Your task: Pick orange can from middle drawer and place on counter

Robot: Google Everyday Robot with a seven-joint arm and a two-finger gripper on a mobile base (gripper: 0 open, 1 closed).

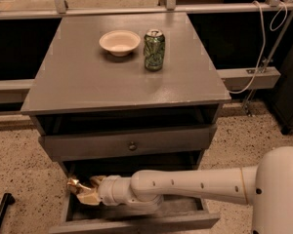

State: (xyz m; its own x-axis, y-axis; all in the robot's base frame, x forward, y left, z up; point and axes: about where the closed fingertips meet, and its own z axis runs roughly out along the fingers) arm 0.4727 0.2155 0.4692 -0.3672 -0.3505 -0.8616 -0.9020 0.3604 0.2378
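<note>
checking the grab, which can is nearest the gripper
The creased orange can, at the gripper in the open drawer; the green can stands upright on the counter.

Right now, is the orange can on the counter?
No: orange can is at the claw in the middle drawer; counter holds a bowl and green can.

Pale bowl (119, 42) & green can (154, 49), upright, near each other at desk (127, 84) rear, not touching. White cable (263, 48) hangs at right.

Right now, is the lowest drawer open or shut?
Open: the drawer juts out from the cabinet, with the hand inside it at the orange can.
</note>
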